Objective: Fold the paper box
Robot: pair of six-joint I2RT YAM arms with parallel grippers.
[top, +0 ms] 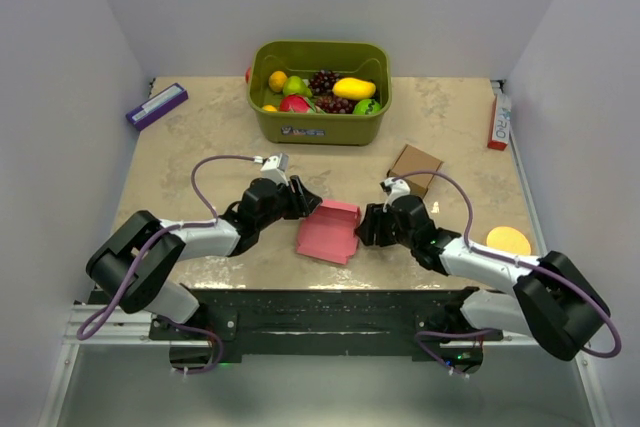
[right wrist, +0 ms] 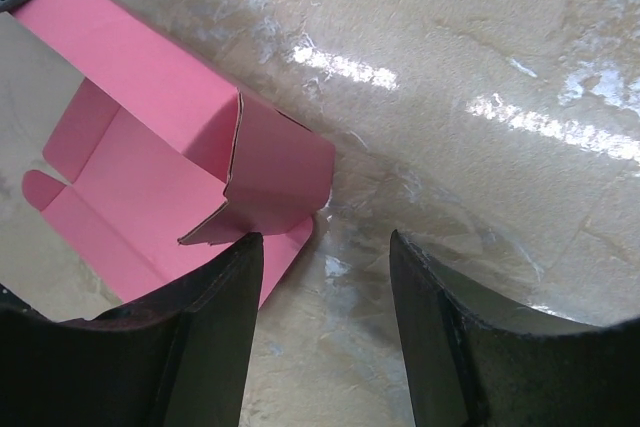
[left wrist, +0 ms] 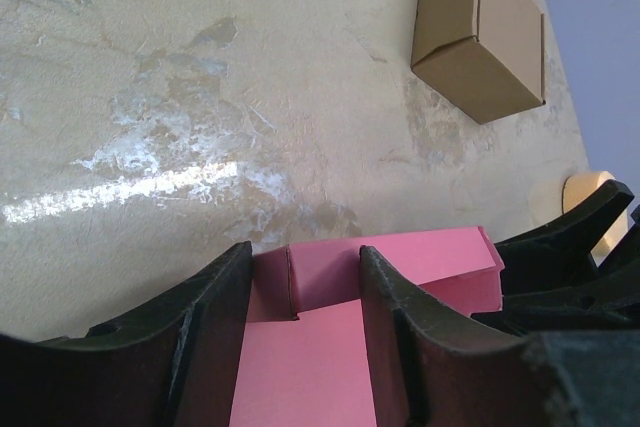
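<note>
Pink-red thin card box (top: 330,230), part-folded, lying flat-side down near the middle of the beige table's (top: 200,147) near edge.
Left gripper (top: 306,200): fingers moderately apart, astride one box panel. Right gripper (top: 366,227): fingers wide, one finger just beside the box's end flap.

Top view: bright, even overhead light, sharp focus, soft short shadows under the arms, and pale walls slightly washed out. Left wrist view: white glare streak on the surface (left wrist: 300,97) at 9 o'clock. The left claw (left wrist: 302,252) is dark and soft-focus at 6 o'clock. Right wrist view: glare patches from 12 to 3 o'clock. The right claw (right wrist: 325,242) is blurred and underexposed, and the paper box (right wrist: 150,77) is crisp with a thin shadow.
</note>
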